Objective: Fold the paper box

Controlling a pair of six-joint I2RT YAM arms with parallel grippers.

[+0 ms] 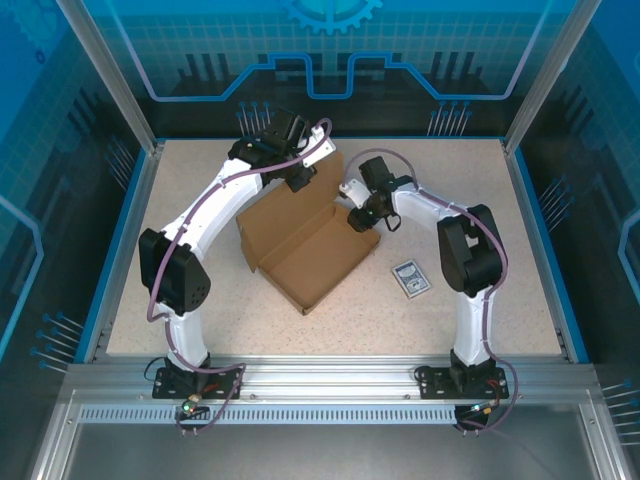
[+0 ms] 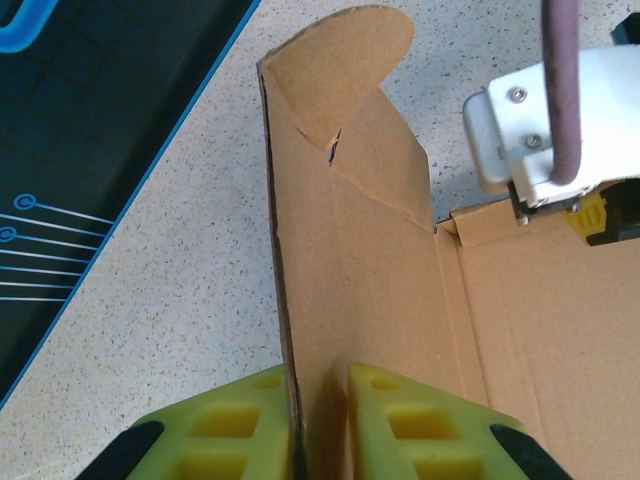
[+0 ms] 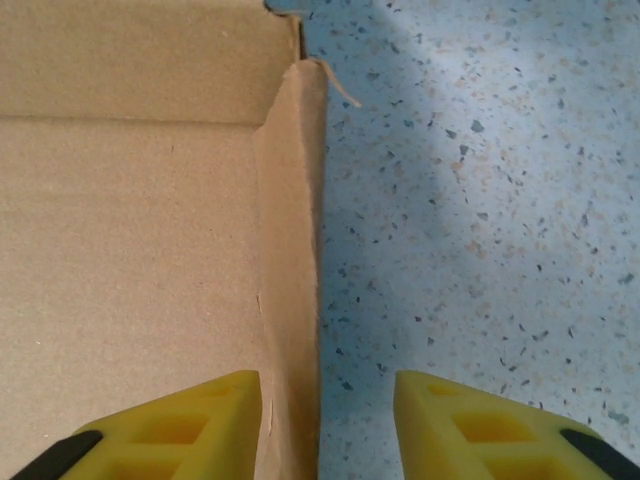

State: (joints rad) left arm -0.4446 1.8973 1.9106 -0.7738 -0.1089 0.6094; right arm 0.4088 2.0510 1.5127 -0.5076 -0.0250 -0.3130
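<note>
The paper box (image 1: 305, 250) lies half-formed in the middle of the table (image 1: 447, 325). The left gripper (image 2: 320, 430) pinches its upright far wall. The right gripper (image 3: 325, 420) straddles the right wall, jaws part-open. If those jaws catch only the edge, the wall could buckle or slip free.

the paper box (image 1: 305, 250) lies on the tabletop (image 1: 200, 310), a card (image 1: 410, 278) to its right. the left gripper (image 2: 320, 395) sits at its far wall, the right gripper (image 3: 327, 400) at its right wall.

Top cam overhead; wrist cams close, sharing paper box (image 2: 350, 250).
</note>
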